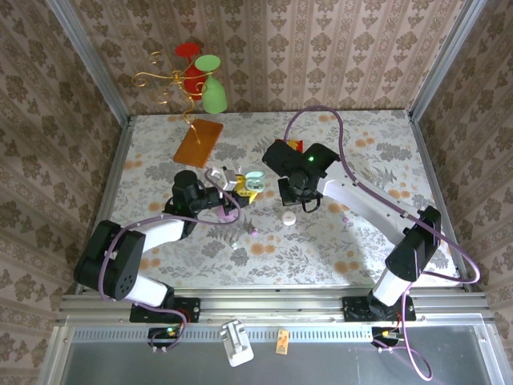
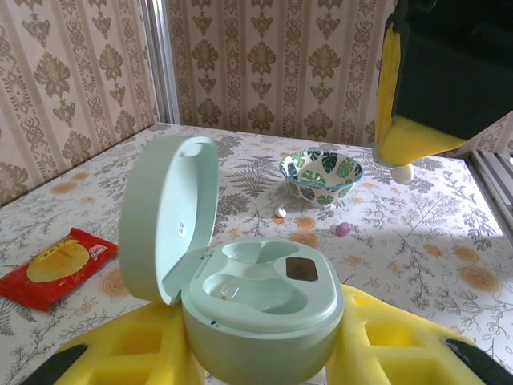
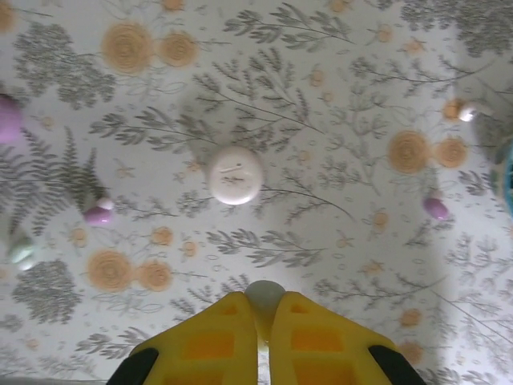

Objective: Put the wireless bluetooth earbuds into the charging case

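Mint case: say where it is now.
Left wrist view: the open mint case sits clamped in the left gripper. From above, it is mid-table, just left of the right gripper pinching an earbud.

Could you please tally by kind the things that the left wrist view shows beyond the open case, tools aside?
Bowl: 1
Red packet: 1
Small loose buds: 2
Larger pale rounded thing, kind unclear: 1
Total: 5

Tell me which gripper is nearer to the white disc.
Right. The right gripper, pinching a bud, hangs just by the disc; the left gripper, holding the mint case, is farther off.
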You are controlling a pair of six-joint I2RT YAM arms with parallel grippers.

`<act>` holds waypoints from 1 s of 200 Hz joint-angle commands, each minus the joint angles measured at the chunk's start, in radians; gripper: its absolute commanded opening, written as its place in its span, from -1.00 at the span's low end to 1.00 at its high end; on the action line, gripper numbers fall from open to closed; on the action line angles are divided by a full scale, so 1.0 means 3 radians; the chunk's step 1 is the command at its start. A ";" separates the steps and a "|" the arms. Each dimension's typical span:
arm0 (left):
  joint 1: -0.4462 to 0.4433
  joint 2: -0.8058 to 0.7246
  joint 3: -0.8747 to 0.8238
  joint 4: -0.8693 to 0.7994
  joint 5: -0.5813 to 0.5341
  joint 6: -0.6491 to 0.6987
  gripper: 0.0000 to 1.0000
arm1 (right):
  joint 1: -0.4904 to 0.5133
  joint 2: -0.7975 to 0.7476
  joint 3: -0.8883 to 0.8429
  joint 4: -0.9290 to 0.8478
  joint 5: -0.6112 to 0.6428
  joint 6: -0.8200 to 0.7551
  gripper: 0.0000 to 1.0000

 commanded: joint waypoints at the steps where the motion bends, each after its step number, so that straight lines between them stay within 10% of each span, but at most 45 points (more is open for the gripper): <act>1: -0.0026 0.0052 0.0090 0.0165 -0.0083 0.0174 -0.45 | 0.0019 -0.0101 0.0145 0.0124 -0.0237 -0.0019 -0.81; 200: -0.0513 0.0146 0.0213 -0.0139 -0.0462 0.0688 -0.44 | -0.0033 0.0016 0.0131 0.0648 -0.0749 0.0017 -0.81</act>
